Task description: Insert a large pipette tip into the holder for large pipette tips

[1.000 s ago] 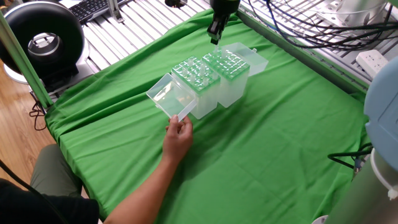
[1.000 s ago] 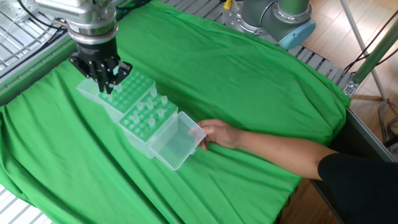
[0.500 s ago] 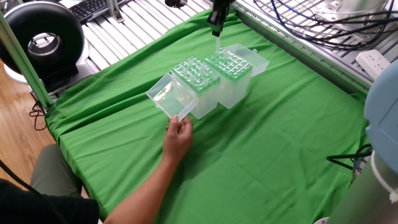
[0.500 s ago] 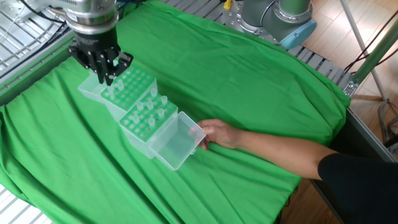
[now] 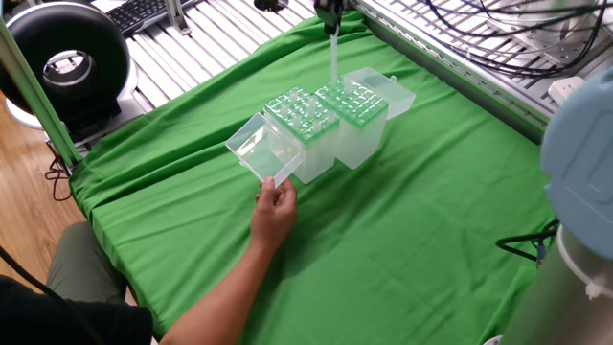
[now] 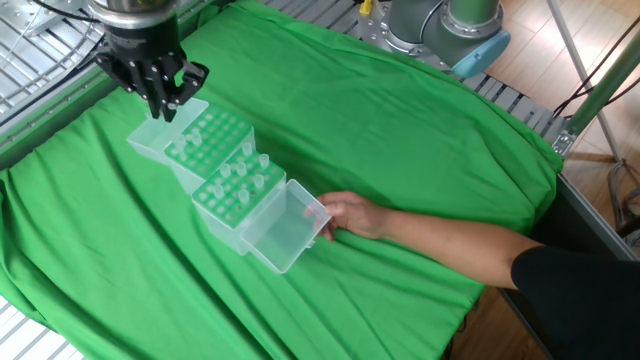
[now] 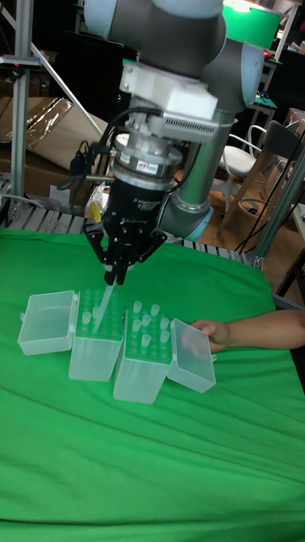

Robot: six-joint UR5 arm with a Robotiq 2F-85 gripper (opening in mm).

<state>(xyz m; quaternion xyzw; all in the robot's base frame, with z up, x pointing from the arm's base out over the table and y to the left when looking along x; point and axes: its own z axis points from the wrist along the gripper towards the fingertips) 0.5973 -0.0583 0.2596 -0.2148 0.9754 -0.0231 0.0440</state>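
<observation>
Tip above rack: your gripper (image 7: pixel 114 273) has its fingers pinched together on a large pipette tip (image 7: pixel 102 306), which hangs from them point down over the holder for large pipette tips (image 7: pixel 95 346) on the green cloth (image 7: pixel 152 457).

The relation that matters is vertical. The tip's long axis runs nearly upright with a slight lean, its narrow end at or just over the greenish grid, so the holder lies straight below the hand and the move under way is a plain lift out of one hole (only one arm works here). In the one fixed view the tip (image 5: pixel 333 57) shows as a pale line over the holder's (image 5: pixel 356 120) far edge, with the gripper itself cut off by the top of the frame. In the other fixed view the gripper (image 6: pixel 160 95) stands over the corner next to the holder's open hinged lid (image 6: pixel 155 148).

Just beside the holder sits a second grid-topped box (image 7: pixel 141 360), and a person's hand (image 5: pixel 276 213) steadies that box's open lid (image 5: pixel 261 150), well clear of the gripper.

Hard to make out: which hole the point comes from, and whether it touches the grid or hovers. The clear plastic blurs against the grid in every view, so you cannot confirm either from here.
</observation>
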